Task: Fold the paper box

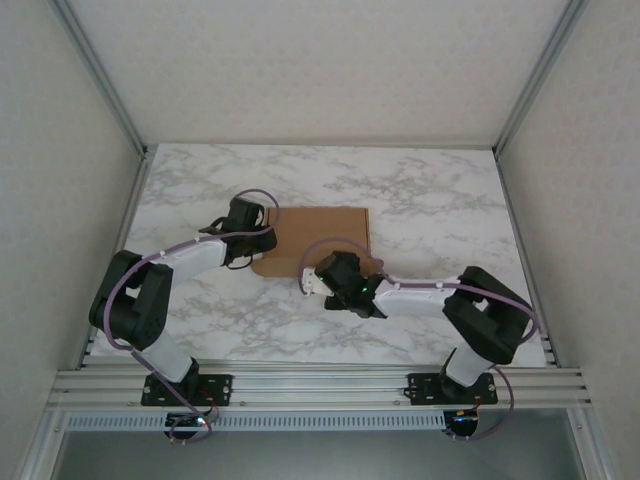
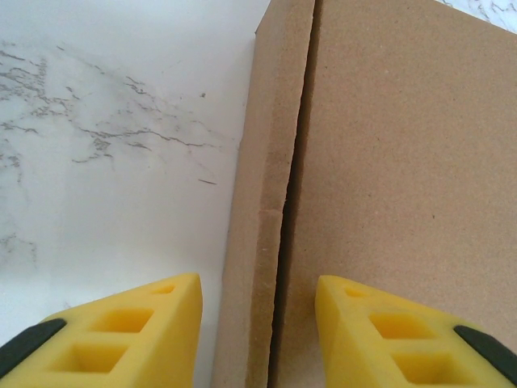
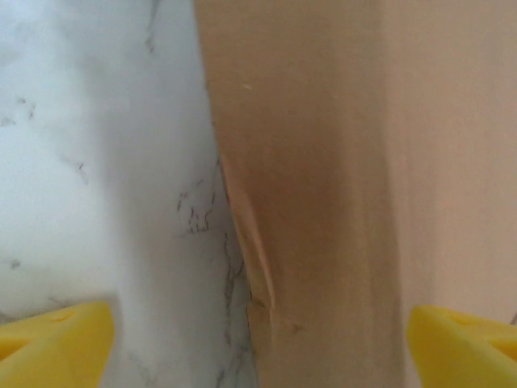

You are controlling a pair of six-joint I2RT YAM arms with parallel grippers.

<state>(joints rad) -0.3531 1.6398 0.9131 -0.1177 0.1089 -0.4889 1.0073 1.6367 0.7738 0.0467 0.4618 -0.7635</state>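
Paper box (image 1: pixel 318 238): plain brown | left jaws astride side wall, grip unclear | right jaws wide

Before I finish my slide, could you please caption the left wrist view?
Left gripper straddling the edge of a cardboard box on a marble table.

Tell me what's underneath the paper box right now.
The paper box lies on the marble table, whose surface shows beside it in both wrist views. The patch directly beneath is covered by cardboard, so whether anything lies under there cannot be seen.
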